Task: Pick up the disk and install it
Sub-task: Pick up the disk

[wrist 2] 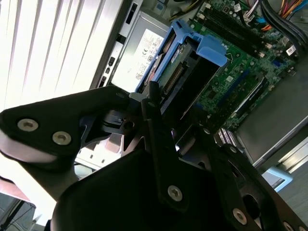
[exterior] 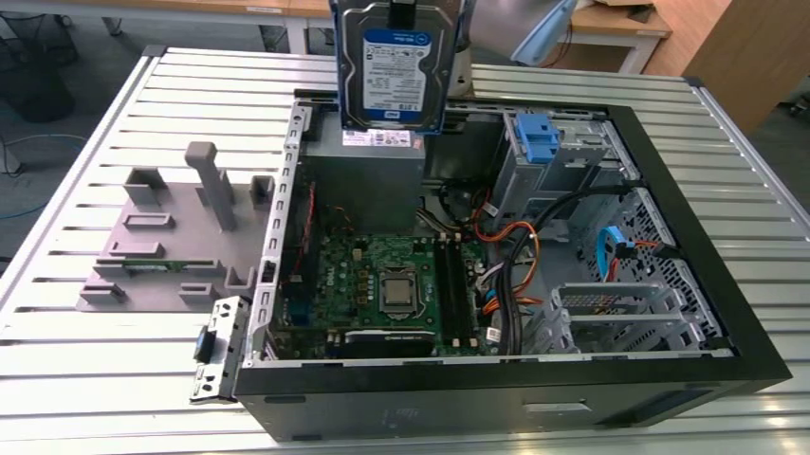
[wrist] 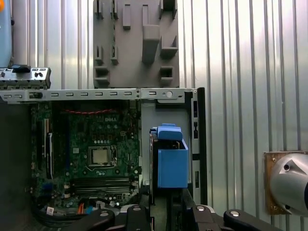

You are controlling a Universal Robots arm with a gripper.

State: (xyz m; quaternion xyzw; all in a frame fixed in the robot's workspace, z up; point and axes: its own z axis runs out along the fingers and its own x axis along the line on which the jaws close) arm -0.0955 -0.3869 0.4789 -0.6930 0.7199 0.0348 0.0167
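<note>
- Disk (exterior: 393,71): the flat rectangular silver metal hard drive with a white-and-blue label and blue plastic side rails hangs upright in mid-air over the far side of the open computer. Its label faces the exterior camera.
- In the first wrist view I look down along the disk (wrist: 168,161), seeing mostly its blue rails.
- My gripper (exterior: 402,11) takes it from above and is clenched on the disk. I judge this because nothing else bears it. Holding the top end seems to leave the rails free.
- Below it sits the larger grey metal box with a white sticker (exterior: 367,156). I cannot tell how much air lies between them.
- Toward the exterior view's right, apart from the disk, stands the short, squat blue plastic latch (exterior: 538,142) on the silver metal drive cage (exterior: 589,142). The disk is not yet installed.
- The green motherboard (exterior: 379,284) lines the floor of the black tower case (exterior: 708,313), which lies on its side, uncovered, so the arm can reach in.
- A grey plastic fixture with upright pegs (exterior: 177,227) rests beside the case on the ribbed aluminium table (exterior: 76,379).
</note>
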